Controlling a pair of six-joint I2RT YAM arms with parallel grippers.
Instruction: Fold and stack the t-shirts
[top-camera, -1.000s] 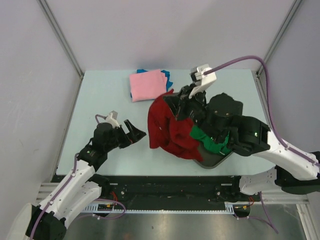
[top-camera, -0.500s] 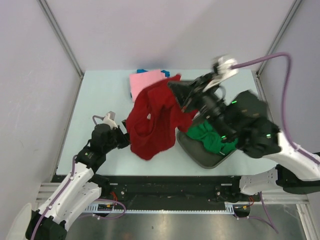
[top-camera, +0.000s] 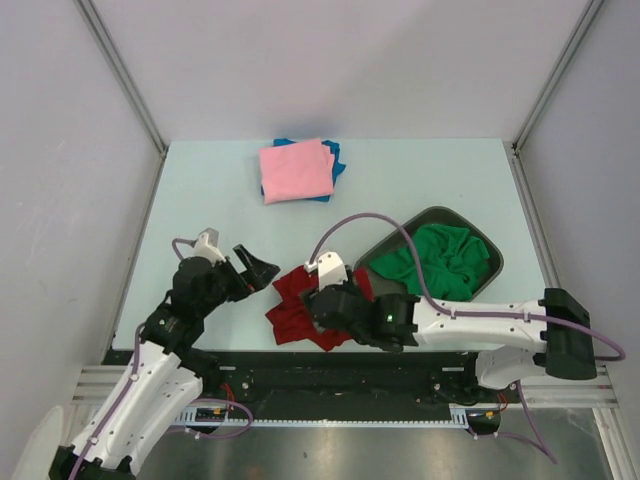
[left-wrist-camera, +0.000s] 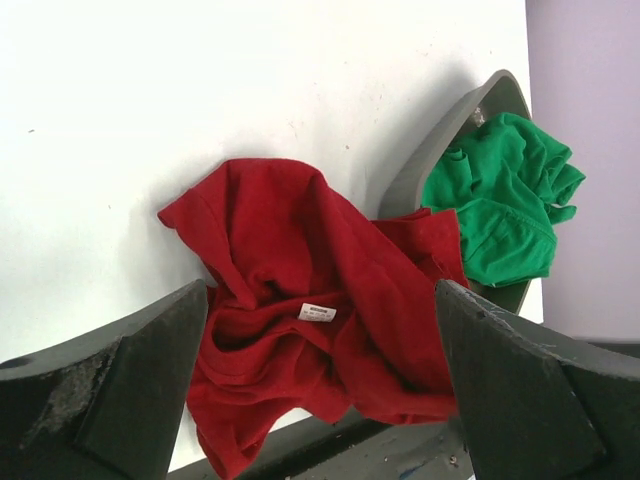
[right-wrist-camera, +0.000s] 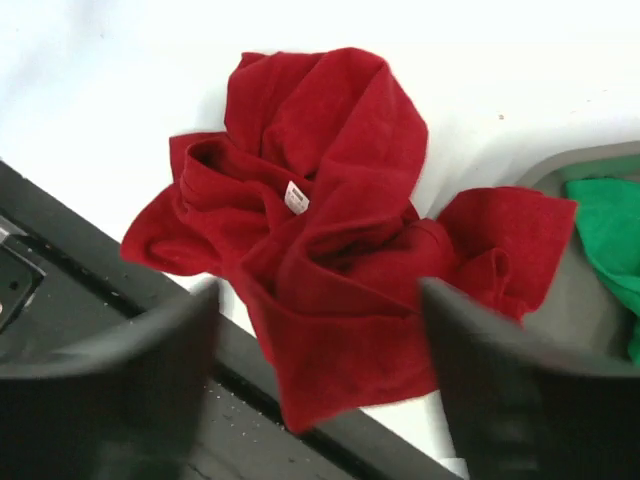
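Roughly halfway through, by the look of it. At the upper centre of the top view, on the pale surface (top-camera: 200, 190): a pink t-shirt (top-camera: 295, 170) folded flat on top of a blue t-shirt (top-camera: 338, 158), with only the edges of the blue one showing. Two shirts done and stacked, most probably. At the lower centre, close to the near edge of the surface: the dark red t-shirt (top-camera: 288, 310), lying in a crumpled heap, neither spread nor folded, with its small white tag (left-wrist-camera: 318, 312) facing up among the wrinkles and one corner reaching the rim of the grey tray (top-camera: 377, 262). Inside this tray, at the lower right: a green t-shirt (top-camera: 440, 260), bunched up and not yet taken out. Directly above the red heap: the right end effector (right-wrist-camera: 318, 330), fingers apart, nothing between them, no cloth gripped. Just to the left of the heap, near it but not touching: the left end effector (top-camera: 258, 272), spread fully wide and also empty. Left to do, as judged: to spread the red shirt flat, fold it and put it on the pink one, then the same for the green one.
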